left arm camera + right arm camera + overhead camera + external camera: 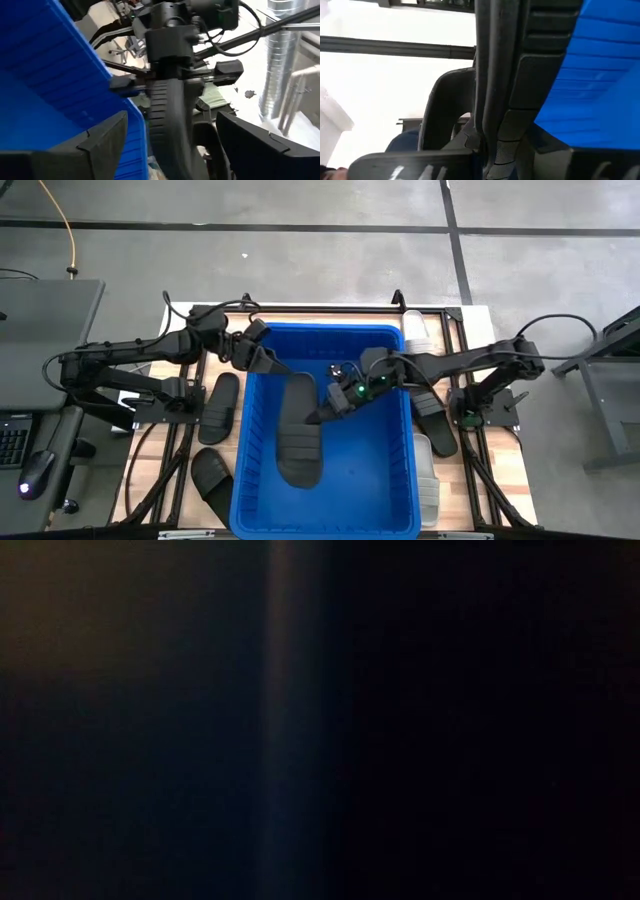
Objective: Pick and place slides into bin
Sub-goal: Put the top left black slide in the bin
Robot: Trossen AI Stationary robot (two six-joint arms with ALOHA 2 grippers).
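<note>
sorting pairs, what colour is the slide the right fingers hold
Matte black ribbed slide, clearest in the high view.

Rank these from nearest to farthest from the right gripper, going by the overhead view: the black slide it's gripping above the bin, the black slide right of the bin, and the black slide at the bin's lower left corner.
From the right gripper:
1. Black slide over the bin, at the gripper itself, held in the air.
2. Black slide right of the bin, on the table under the right arm.
3. Black slide at the lower left corner, on the far side of the bin.
</note>
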